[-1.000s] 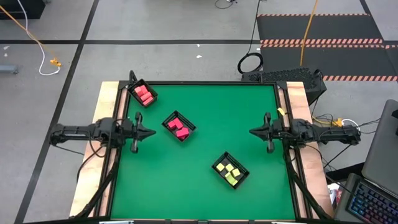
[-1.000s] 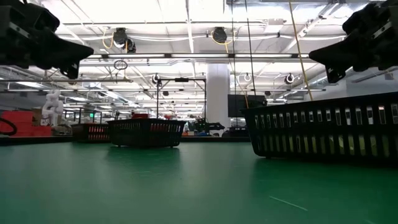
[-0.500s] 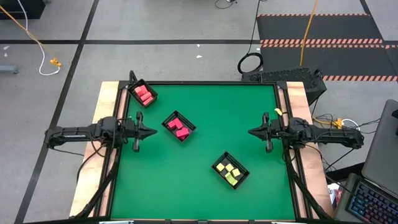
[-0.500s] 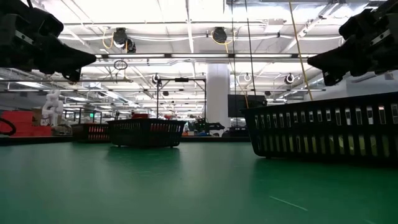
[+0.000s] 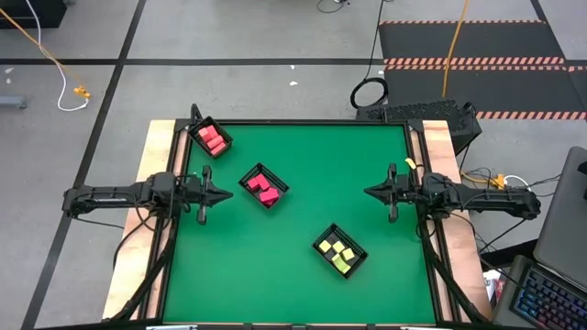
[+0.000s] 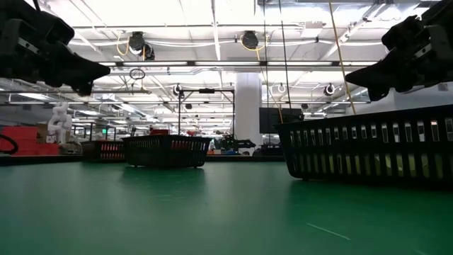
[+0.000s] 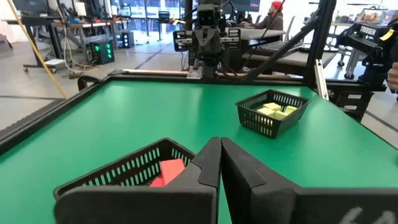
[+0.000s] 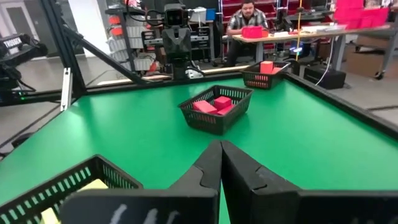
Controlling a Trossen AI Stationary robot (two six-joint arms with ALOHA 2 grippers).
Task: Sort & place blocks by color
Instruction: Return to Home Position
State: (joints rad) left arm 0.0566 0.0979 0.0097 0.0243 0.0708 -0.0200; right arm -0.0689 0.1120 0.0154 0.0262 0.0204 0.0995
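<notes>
Green surface, carrying three black trays, each holding blocks. We list: corner tray at the far 10 o'clock corner, holding pink-red blocks; central tray just off centre toward 10 o'clock, holding darker red blocks; third tray toward 4 o'clock, holding yellow blocks. Left arm lies at 9 o'clock, raised off the surface. We record the left jaws pressed together on nothing, pointing to 3 o'clock, near the central tray. Right arm lies at 3 o'clock, also raised. We record the right jaws together and empty, pointing to 9 o'clock, well apart from every tray.
</notes>
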